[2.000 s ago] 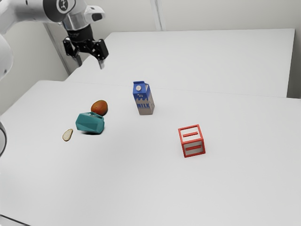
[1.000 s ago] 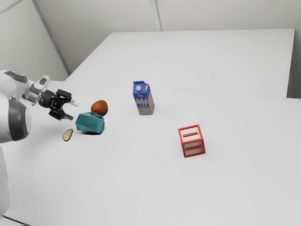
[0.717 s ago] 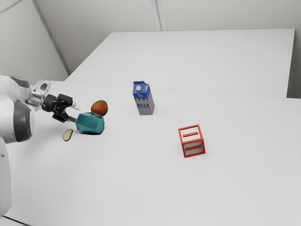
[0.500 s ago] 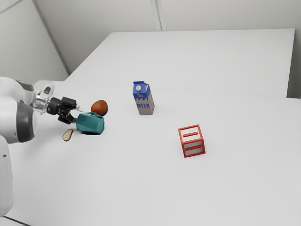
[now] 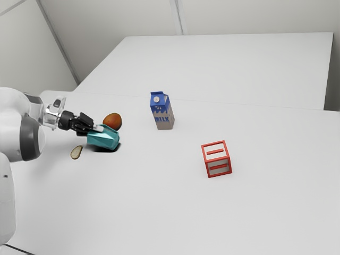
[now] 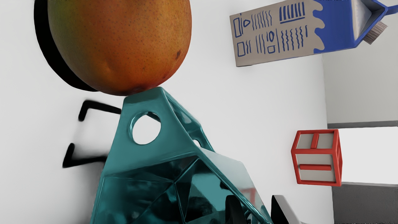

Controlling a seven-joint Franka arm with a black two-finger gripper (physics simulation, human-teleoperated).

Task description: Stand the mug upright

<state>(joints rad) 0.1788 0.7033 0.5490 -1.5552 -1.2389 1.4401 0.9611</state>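
White tabletop [image 5: 276, 196] backs the low, sideways-reaching gripper [image 5: 100, 128], pinching the wall of the teal mug [image 5: 109, 139]. Tipped over, the mug lies before the gripper, beside a mango [image 5: 112, 121]

2.0 s back I had the gripper [image 5: 99, 128] high over the table's far part; by 1.0 s it was low, short of the mug [image 5: 105, 139], fingers [image 6: 282, 210] spread. At 0.5 s it was right up against the mug. Now: it has advanced onto the mug, and the fingers have closed in on one wall, one inside, one outside. Mug has turned a little and shifted slightly toward the exterior view's right. Shadow beneath it has widened.
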